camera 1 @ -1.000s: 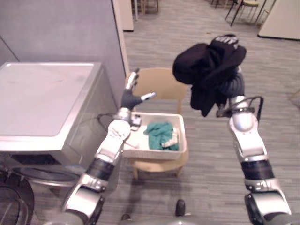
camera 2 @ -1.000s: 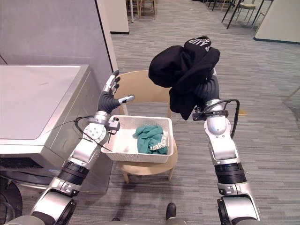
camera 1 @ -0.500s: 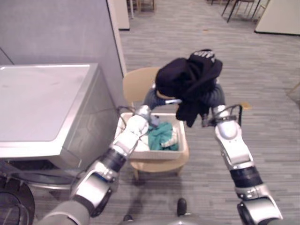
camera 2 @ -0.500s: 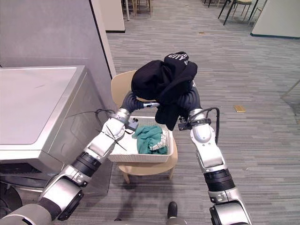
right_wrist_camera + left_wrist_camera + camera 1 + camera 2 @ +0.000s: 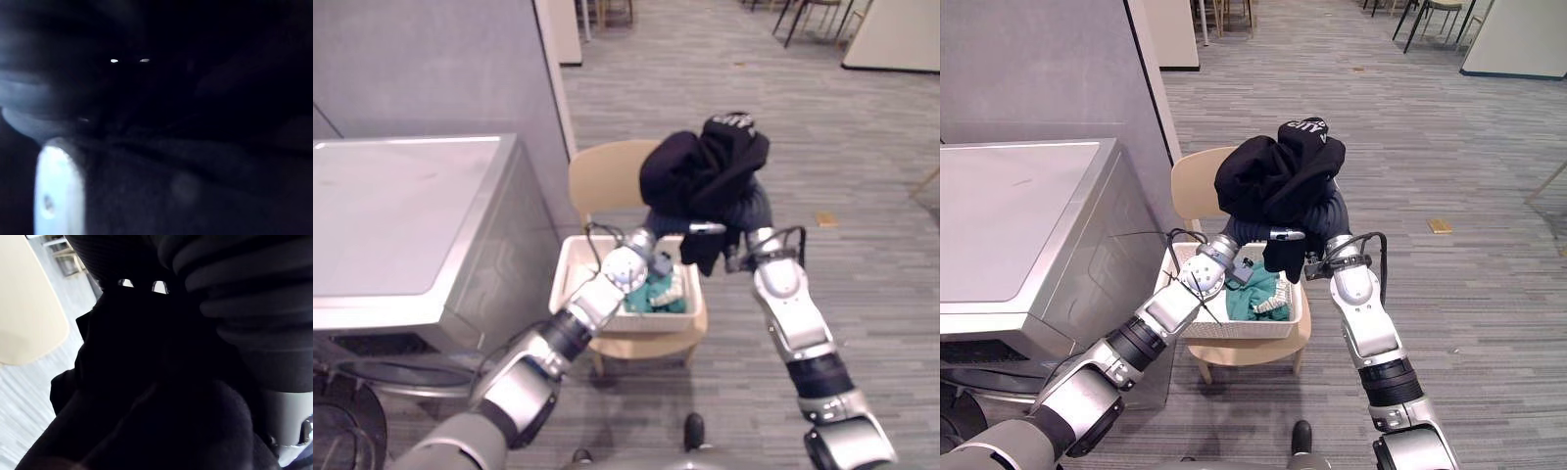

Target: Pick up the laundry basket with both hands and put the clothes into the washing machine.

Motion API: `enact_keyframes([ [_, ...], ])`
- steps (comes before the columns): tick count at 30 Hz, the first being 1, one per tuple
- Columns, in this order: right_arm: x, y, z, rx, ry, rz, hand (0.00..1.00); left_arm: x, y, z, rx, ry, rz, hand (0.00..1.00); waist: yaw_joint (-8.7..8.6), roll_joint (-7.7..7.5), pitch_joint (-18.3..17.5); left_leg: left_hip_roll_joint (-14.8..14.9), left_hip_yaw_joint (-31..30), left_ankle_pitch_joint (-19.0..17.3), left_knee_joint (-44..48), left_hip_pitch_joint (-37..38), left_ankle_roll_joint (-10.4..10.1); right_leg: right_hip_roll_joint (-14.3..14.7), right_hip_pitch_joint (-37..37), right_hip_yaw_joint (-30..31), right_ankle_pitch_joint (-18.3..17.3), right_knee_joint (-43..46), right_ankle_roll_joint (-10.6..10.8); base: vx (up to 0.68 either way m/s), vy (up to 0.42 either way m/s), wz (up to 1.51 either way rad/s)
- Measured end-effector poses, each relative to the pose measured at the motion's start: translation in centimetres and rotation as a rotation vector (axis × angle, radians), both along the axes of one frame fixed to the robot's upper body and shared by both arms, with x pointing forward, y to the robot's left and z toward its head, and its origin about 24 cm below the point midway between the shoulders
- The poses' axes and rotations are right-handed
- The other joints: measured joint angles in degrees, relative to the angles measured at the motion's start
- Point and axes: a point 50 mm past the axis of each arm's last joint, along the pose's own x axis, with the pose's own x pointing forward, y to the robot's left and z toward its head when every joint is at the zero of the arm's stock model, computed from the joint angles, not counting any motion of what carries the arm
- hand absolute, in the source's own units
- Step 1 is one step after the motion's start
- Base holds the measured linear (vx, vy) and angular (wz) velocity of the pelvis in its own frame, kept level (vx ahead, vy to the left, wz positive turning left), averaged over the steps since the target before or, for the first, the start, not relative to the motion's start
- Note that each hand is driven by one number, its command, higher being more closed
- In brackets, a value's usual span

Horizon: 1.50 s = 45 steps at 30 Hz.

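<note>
Left eye view: my right hand (image 5: pixel 756 208) is raised with the black garment (image 5: pixel 700 171) heaped over it. The cloth hides the fingers, so I cannot tell whether they are curled or straight. My left hand (image 5: pixel 703 227) reaches in just under that same cloth. One silver finger pokes out beside my right wrist and the rest is buried, so I cannot tell its grip either. Below both hands stands the white laundry basket (image 5: pixel 568 269) on the seat of a tan chair (image 5: pixel 602 176). A green garment (image 5: pixel 656 292) lies in the basket, under my left wrist. The washing machine (image 5: pixel 401 215) stands out past my left arm, well apart from both hands.

Right eye view: the black garment hangs from my right hand down towards the basket's far rim, with a loose end dangling just above the green garment.

Left wrist view: black cloth presses close against the hand. A dark ribbed cover (image 5: pixel 254 308) lies against it, and I cannot tell whose. The chair's pale back shows past it.

Right wrist view: dark cloth lies over the hand and the fingers cannot be made out.
</note>
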Motion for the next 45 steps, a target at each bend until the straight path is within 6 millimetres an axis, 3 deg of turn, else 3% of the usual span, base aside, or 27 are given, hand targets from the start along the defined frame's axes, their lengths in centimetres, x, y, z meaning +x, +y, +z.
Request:
enact_keyframes([
  [14,-0.3,0.0,0.1,0.030,-0.024,0.016,1.00,-0.6,-0.7,0.3,0.086,-0.083,-0.003,0.00,0.38,-0.05,0.0,0.0,-1.4,0.0,0.1,-0.1,0.0,-0.1,0.9,-1.0,0.0,0.0,0.0,0.00,0.000,0.04],
  [15,-0.3,0.1,0.1,0.033,-0.023,0.018,1.00,-0.6,-0.7,0.3,0.085,-0.084,-0.001,1.00,0.41,-0.06,0.0,0.0,-1.4,0.0,0.1,-0.1,0.0,-0.1,0.9,-1.0,0.0,0.0,0.0,0.00,0.000,0.00],
  [30,-1.3,1.5,1.6,0.090,-0.096,0.064,1.00,-0.9,-1.2,1.6,0.005,-0.110,0.042,1.00,0.44,-0.43,-0.3,0.1,-0.4,0.0,0.2,-0.2,0.0,0.1,0.4,-0.8,0.0,0.0,0.0,0.00,0.000,-0.02],
  [31,-1.3,1.5,1.6,0.098,-0.094,0.068,0.00,-0.9,-1.2,1.6,0.009,-0.115,0.044,1.00,0.43,-0.42,-0.4,0.1,-0.4,0.0,0.2,-0.2,0.0,0.1,0.4,-0.8,0.0,0.0,0.0,0.00,0.000,0.00],
  [38,-1.9,0.8,2.3,0.191,-0.111,0.086,0.00,-1.3,-1.8,2.4,-0.028,-0.132,0.028,1.00,0.48,-0.30,-0.8,0.1,-0.3,0.0,0.2,-0.2,0.0,0.1,0.4,-0.8,0.0,0.0,0.0,0.00,0.000,0.00],
  [45,-4.9,-2.9,2.6,0.265,-0.201,-0.036,0.00,-2.4,-3.1,3.8,-0.061,-0.176,-0.047,1.00,0.42,-0.21,-1.6,0.1,0.8,0.0,0.1,0.1,0.0,0.2,-0.1,0.3,-0.1,0.0,0.1,0.00,-0.001,-0.07],
])
